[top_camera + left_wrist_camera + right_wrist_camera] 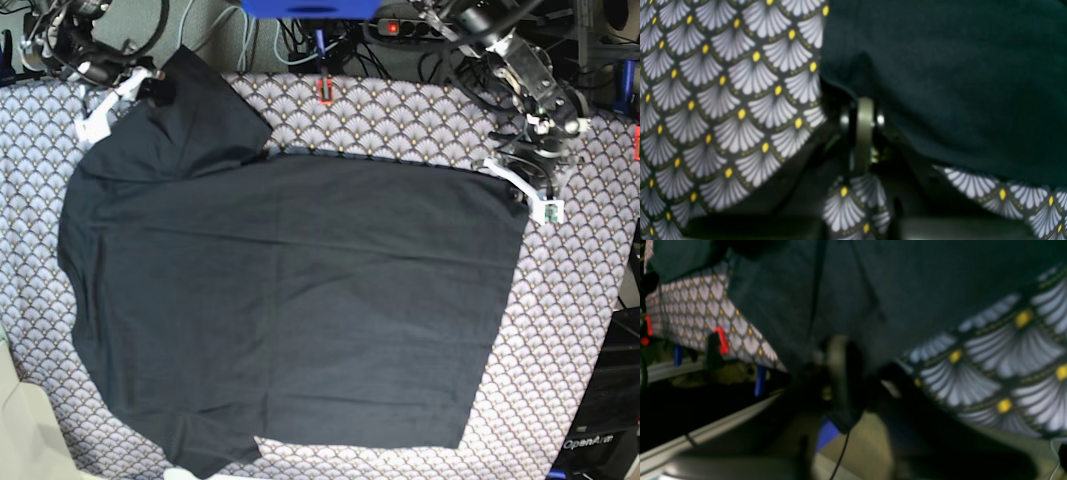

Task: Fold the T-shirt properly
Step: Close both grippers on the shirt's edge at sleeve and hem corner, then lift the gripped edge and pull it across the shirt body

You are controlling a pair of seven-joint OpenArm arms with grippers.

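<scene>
Overall, shirt (290, 300) lay flat across tablecloth (590, 300), far-left sleeve spread outward. Right gripper (152, 88) at far-left sleeve, jaws pinched on shirt cloth. Left gripper (520, 195) at far-right hem corner, jaws clamped on shirt edge.

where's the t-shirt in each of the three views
Left wrist: the T-shirt fills the upper right, its edge running down to the gripper.
Right wrist: it covers the top and middle, blurred.
Base: it lies spread flat across most of the table, one sleeve at top left.
Shared landmark: the fan-patterned tablecloth beneath it, seen in all three.
</scene>
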